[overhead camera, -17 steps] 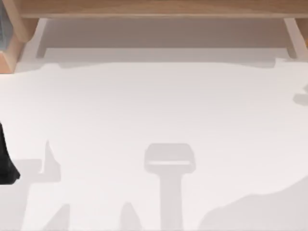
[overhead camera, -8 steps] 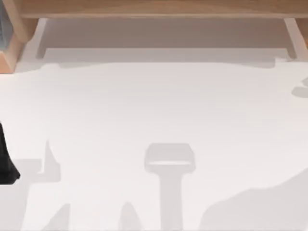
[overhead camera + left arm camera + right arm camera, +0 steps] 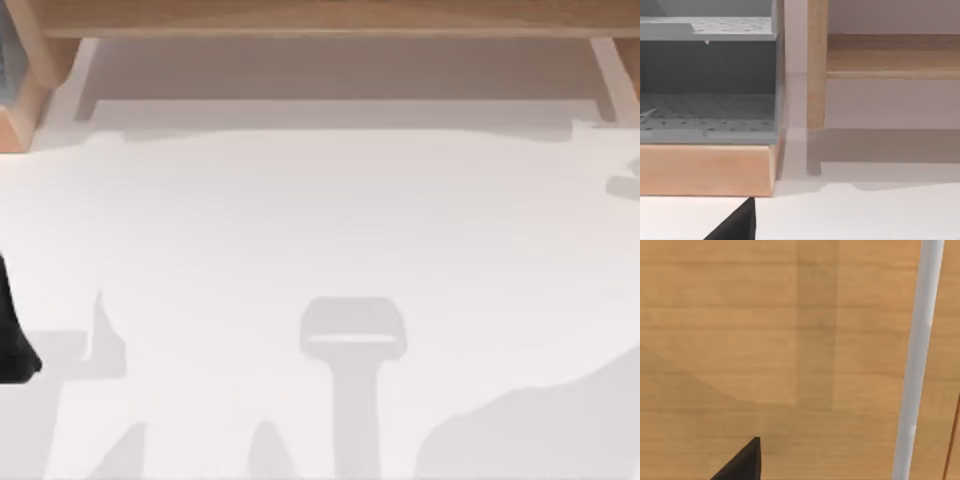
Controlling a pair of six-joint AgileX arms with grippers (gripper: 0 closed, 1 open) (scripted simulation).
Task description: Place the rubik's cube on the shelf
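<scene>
Currently, status by item:
Shelf: the tan board of the shelf (image 3: pixel 330 18) runs along the far edge of the table (image 3: pixel 320 220), on tan wooden supports.
Cube location: cannot be determined; no multicoloured cube is seen on the table or on the visible board.
Right arm: its wrist camera looks closely at tan wood grain and a white post (image 3: pixel 917 360).
Left arm: dark part at the table's left edge, facing a grey rack (image 3: pixel 707 80).
Tool state: fingertips cut off; open, closed or gripping cannot be told.
Handling judgement: cube likely light, rigid, smooth-faced; grip two opposite flat faces, not corners.
</scene>
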